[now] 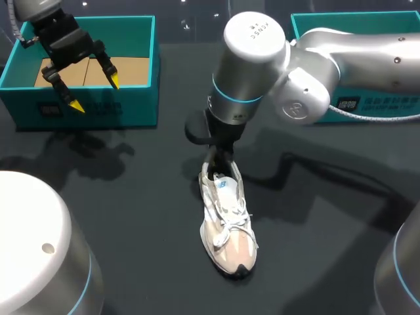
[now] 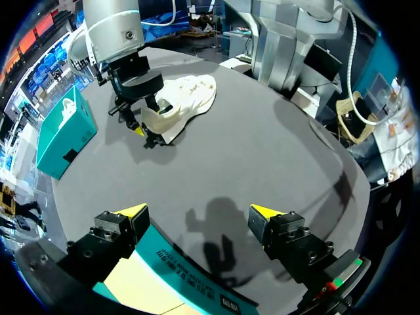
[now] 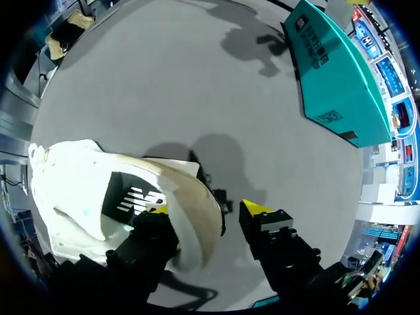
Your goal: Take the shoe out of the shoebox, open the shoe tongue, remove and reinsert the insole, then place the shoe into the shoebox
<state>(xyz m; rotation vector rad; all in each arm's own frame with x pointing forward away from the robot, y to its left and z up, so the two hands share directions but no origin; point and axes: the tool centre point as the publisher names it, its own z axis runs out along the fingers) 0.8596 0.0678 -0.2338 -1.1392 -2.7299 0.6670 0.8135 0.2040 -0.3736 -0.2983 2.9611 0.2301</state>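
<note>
Shoe [image 1: 226, 230] heel, hidden overhead, shows between spread right fingers [image 3: 257, 209] in wrist view; left fingers [image 2: 266, 211] spread above shoebox [image 1: 131, 108].

the white and beige shoe [image 1: 226, 226] stands upright mid-table, toe toward the near edge; the open teal shoebox [image 1: 125, 105] is far left.

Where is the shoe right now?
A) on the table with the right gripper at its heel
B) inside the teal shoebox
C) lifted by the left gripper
A: the shoe lies on the table, with the right gripper at its heel.
</note>
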